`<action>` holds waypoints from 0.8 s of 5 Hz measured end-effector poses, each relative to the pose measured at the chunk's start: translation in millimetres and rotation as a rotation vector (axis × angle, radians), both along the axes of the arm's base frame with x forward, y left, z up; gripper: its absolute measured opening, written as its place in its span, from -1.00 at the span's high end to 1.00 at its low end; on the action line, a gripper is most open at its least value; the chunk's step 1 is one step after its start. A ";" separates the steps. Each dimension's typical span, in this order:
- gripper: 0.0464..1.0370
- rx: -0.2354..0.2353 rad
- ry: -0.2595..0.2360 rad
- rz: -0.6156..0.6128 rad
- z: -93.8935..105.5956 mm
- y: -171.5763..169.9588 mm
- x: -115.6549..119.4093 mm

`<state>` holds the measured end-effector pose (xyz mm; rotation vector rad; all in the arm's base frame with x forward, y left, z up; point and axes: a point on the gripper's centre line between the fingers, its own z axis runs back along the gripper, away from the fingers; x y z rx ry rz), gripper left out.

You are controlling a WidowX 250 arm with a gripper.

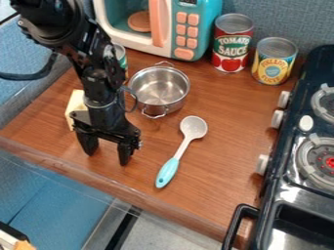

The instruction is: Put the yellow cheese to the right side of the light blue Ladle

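Hanging over the grained wooden counter (225, 127), the pincer (107, 154) has blunt fingers apart near blocky yellow cheese (74, 108).

Counter (228, 114); cheese (75, 107), ladle (168, 172), pot (158, 92) (metal)

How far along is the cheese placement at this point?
Nothing looks done yet: the yellow cheese sits on the image's left side of the light blue ladle, partly behind the arm. Nothing is in hand: the hand has its fingers apart with only countertop showing between them. Left to do: grasp the cheese, carry it across and set it right of the ladle.
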<state>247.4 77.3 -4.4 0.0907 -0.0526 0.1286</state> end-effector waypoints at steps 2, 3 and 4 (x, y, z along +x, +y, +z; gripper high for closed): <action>-0.93 -0.102 0.049 -0.006 12.1 7.9 3.9; -0.93 -0.136 0.012 0.004 38.6 17.3 14.5; -0.93 -0.155 0.003 0.004 56.1 31.2 18.5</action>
